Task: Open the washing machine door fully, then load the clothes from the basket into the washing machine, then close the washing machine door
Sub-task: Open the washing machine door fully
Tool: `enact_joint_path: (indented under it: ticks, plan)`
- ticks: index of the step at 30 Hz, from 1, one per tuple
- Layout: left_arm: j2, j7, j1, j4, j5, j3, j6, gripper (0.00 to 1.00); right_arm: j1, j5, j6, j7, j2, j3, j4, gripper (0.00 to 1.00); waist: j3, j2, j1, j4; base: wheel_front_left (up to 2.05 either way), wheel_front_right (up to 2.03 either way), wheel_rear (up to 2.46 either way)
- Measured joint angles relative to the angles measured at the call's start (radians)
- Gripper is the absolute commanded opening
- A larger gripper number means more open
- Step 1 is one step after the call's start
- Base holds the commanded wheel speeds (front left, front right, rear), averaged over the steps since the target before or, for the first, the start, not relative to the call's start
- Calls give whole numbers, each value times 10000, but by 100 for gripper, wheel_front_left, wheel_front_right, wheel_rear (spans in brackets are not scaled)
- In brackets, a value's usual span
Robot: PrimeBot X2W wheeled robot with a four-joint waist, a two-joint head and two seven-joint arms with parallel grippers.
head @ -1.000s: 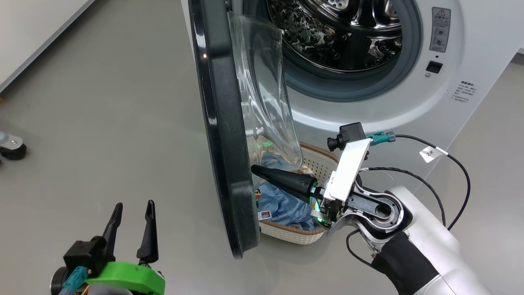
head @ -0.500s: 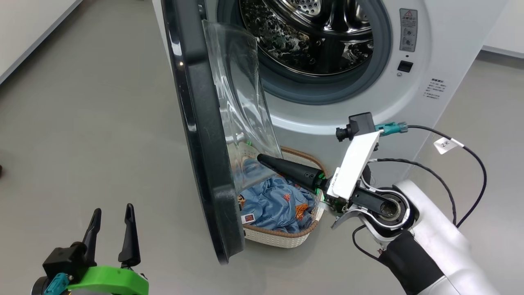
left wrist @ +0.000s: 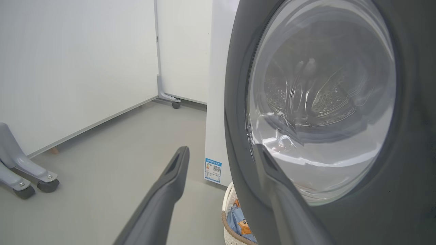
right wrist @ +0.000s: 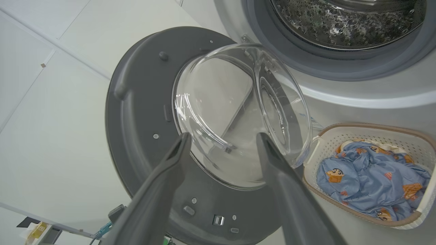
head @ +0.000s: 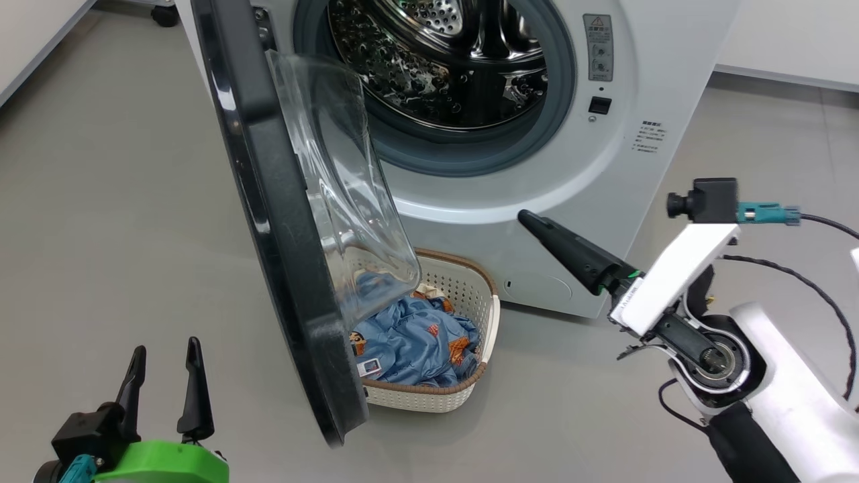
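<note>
At the lower left the left gripper [head: 166, 349] hovers over the grey floor [head: 121, 201] with its fingers spread and nothing between them. Just to its right the washing machine door [head: 268, 221] stands swung out edge-on, its clear glass bowl [head: 342, 201] bulging towards the washing machine [head: 604, 168]. Under that bowl the basket [head: 493, 315] sits on the floor against the machine's front, with the clothes [head: 416, 339] heaped inside. Behind it, the steel drum [head: 443, 60] shows through the open mouth. Further right, the right gripper [head: 527, 219] hangs in the air beside the basket, pointing at the door, its jaws apart and empty.
</note>
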Motion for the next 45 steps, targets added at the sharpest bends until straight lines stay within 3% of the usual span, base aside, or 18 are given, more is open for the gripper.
enact_joint_path:
  ticks: [12, 24, 35, 38, 45]
  plan:
    - [0, 0, 193, -88, 278, 242, 0, 100, 1223, -2477, 2, -2993, -1764, -408, -121, 100, -108, 0, 0, -750, 0, 0, 0]
    - [-2, 0, 214, -84, 357, 52, -2, 100, 2921, -3676, 4, -6117, -2309, -1030, 863, 100, -241, 0, 0, -1204, 0, 0, 0]
    - [0, 0, 371, -75, 441, 180, 0, 100, 3885, -5129, 2, -6008, -1906, -1501, 1634, 100, -290, 0, 0, -1356, 0, 0, 0]
    - [-6, 0, 420, -79, 441, 332, 0, 100, 4010, -5532, -96, -6004, -1452, -2245, 1524, 100, -283, 0, 0, -1422, 0, 0, 0]
    - [8, 0, 574, -88, 441, 466, 0, 100, 4074, -7206, -226, -6006, -1221, -3363, 1101, 100, -262, 0, 0, -1713, 0, 0, 0]
